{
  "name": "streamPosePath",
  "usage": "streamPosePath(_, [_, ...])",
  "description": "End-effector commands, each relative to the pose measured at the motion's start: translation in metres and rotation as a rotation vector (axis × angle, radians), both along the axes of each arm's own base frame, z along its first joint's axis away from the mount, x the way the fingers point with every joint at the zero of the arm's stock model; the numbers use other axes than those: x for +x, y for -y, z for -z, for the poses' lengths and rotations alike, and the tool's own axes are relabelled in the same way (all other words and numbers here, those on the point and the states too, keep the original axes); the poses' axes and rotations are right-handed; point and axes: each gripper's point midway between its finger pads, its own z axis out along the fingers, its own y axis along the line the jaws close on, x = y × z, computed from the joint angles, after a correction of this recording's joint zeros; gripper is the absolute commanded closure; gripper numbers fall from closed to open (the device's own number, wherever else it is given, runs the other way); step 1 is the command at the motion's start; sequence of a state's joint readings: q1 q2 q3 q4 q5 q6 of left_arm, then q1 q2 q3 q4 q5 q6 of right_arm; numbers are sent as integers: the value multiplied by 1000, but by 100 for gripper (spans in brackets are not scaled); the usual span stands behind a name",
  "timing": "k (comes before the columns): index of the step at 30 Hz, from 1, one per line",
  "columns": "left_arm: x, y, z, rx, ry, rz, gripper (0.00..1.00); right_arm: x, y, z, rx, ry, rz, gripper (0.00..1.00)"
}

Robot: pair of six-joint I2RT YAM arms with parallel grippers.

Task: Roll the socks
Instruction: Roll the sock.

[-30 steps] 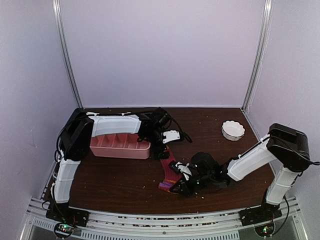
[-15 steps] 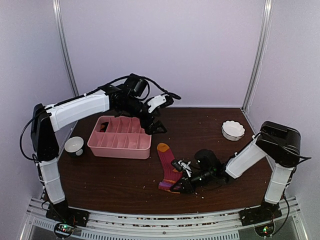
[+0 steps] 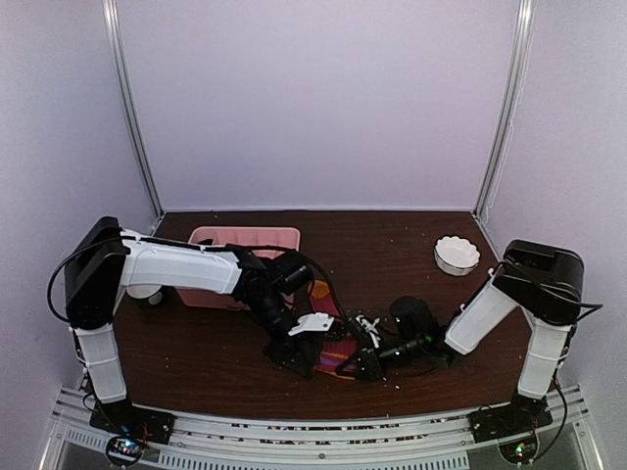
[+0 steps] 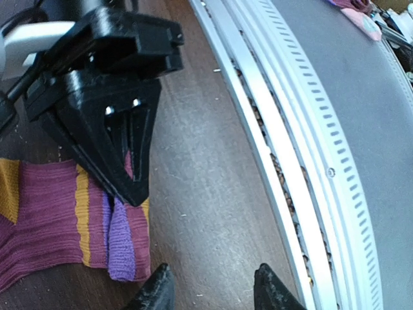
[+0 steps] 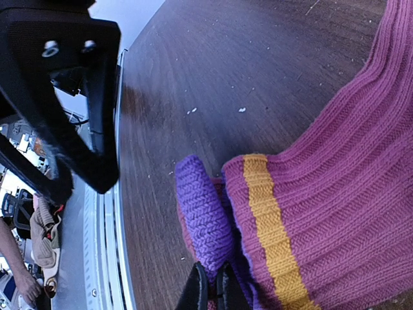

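- Socks (image 5: pixel 335 161), striped purple-orange-red fabric, lie on the dark wooden table (image 5: pixel 258 58).
- Right end effector (image 5: pixel 210 287) pinches their purple end.
- Left end effector (image 4: pixel 210 290), spread and empty, hovers just beside.

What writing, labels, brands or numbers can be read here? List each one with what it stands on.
None: no legible word, number or logo shows on the socks, the pink tray, the white bowl or the slotted rail.

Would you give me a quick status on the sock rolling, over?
Right gripper shut on sock, purple end. Left gripper open, empty, close beside. Sock mostly flat, unrolled. Pink tray well behind.
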State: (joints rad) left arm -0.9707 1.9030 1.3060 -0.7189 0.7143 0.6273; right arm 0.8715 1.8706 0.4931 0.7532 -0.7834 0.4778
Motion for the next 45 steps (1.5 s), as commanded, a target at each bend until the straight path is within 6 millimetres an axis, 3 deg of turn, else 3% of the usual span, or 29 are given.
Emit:
streamPosePath(1, [18, 21, -10, -110, 60, -67, 57, -44, 68, 88, -371, -281, 68, 100])
streamPosePath(5, [32, 31, 1, -88, 94, -119, 59, -43, 65, 86, -368, -289, 62, 100])
streamPosePath(19, [31, 36, 34, 23, 98, -94, 63, -42, 56, 73, -343, -282, 18, 100])
streamPosePath(29, [29, 24, 54, 113, 82, -101, 92, -35, 39, 53, -240, -271, 14, 100])
streamPosePath(34, [25, 17, 68, 173, 51, -104, 91, -28, 30, 34, -188, -237, 14, 94])
streamPosePath(36, [29, 14, 76, 212, 65, -124, 93, -27, 31, 31, -190, -223, 13, 85])
streamPosePath(39, [30, 11, 81, 249, 40, -134, 96, -27, 37, 26, -197, -176, 22, 80])
streamPosePath(45, [29, 5, 73, 242, 41, -128, 99, -14, 62, 28, -296, -48, 113, 71])
